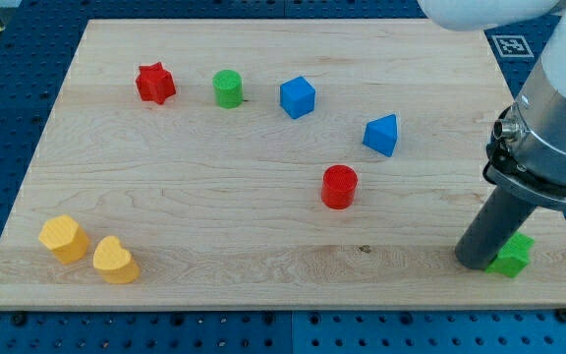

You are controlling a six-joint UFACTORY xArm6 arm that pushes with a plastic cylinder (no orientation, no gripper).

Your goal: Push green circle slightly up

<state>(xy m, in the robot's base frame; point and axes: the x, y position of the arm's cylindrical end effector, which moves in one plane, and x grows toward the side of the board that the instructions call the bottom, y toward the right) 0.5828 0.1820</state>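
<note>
The green circle (228,88), a short cylinder, stands near the view's top, left of centre, between the red star (155,83) and the blue cube (298,97). My tip (477,264) rests on the board at the view's lower right, far from the green circle. It touches or nearly touches a green star-like block (512,256), which it partly hides.
A blue wedge-shaped block (382,135) and a red cylinder (339,187) lie between my tip and the green circle. Two yellow blocks (65,238) (114,260) sit at the lower left. The wooden board (214,197) ends just below my tip.
</note>
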